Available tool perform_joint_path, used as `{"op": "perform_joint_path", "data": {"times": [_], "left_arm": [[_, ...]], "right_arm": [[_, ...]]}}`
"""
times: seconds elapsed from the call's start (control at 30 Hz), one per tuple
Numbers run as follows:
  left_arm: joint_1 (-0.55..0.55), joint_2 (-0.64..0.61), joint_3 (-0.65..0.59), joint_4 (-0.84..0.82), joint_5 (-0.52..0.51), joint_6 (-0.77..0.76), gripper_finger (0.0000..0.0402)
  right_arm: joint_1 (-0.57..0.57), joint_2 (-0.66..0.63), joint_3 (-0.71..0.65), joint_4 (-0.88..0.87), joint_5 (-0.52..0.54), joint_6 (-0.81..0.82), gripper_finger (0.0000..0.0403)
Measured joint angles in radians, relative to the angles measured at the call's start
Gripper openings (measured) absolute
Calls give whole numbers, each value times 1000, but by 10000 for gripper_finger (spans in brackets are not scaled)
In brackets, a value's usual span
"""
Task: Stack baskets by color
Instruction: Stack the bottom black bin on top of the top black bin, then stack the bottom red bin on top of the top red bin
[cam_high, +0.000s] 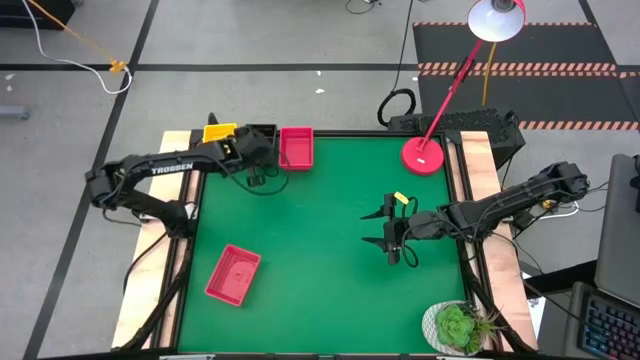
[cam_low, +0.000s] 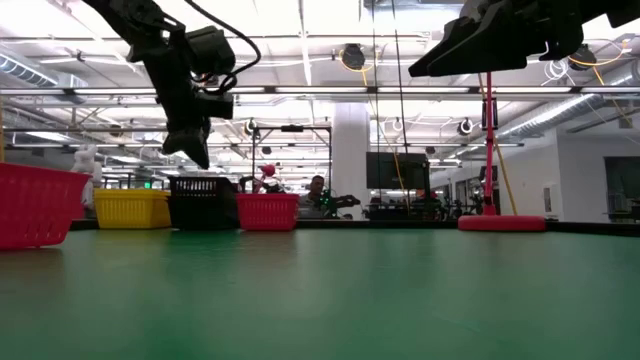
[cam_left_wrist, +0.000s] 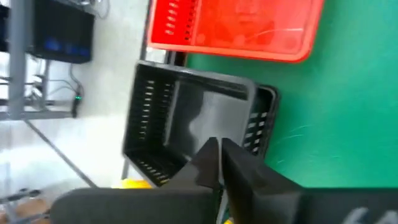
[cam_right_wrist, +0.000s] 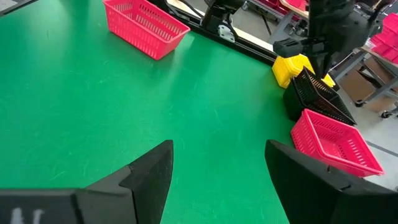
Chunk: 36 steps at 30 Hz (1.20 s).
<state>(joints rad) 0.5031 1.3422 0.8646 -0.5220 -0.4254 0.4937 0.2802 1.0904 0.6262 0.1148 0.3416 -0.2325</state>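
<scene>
- Fingers of the left gripper (cam_left_wrist: 217, 163) are pressing together on the wall of a black basket, hanging just above the other black basket (cam_high: 262, 138) at the table's far left edge
- Judging from that, the step in hand is setting the held black basket into the other one, and the closed jaws are gripping the held basket's wall at present
- To do it well, the fingers should be staying closed while the held basket is lined up and lowered into the other, then spreading apart
- Beside the black basket, a yellow basket (cam_high: 218, 131) is sitting on the outer side and a pink-red basket (cam_high: 296, 146) on the inner side, all close together, so a clumsy descent risks nudging the neighbours
- Another pink-red basket (cam_high: 233, 274) is lying alone near the table's front left, well apart from the row
- Right gripper (cam_right_wrist: 217, 168) is waiting with its fingers spread wide and empty, hovering over the bare green table (cam_high: 320, 230) toward the right side
</scene>
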Motion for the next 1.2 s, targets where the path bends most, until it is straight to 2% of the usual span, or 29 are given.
{"op": "perform_joint_path", "data": {"times": [0.07,0.3,0.47,0.67,0.8,0.9,1.07,1.2], "left_arm": [[7,6,-1,-7,26,-14,6],[15,20,-28,1,28,-24,16],[17,19,-55,7,23,-44,4],[19,19,-77,58,15,-52,15],[16,13,-77,63,15,-71,8],[-9,-6,-67,48,14,-183,4],[-111,-86,-18,-77,24,-474,13],[-265,-172,-12,-109,131,-588,4]], "right_arm": [[0,0,0,0,0,0,249],[0,0,0,0,0,0,249],[0,0,0,0,0,0,249],[0,0,0,-1,0,-4,249],[0,0,0,0,0,-4,249],[0,0,0,0,0,-4,249],[0,0,0,-6,0,-7,249],[0,0,0,-18,3,1,249]]}}
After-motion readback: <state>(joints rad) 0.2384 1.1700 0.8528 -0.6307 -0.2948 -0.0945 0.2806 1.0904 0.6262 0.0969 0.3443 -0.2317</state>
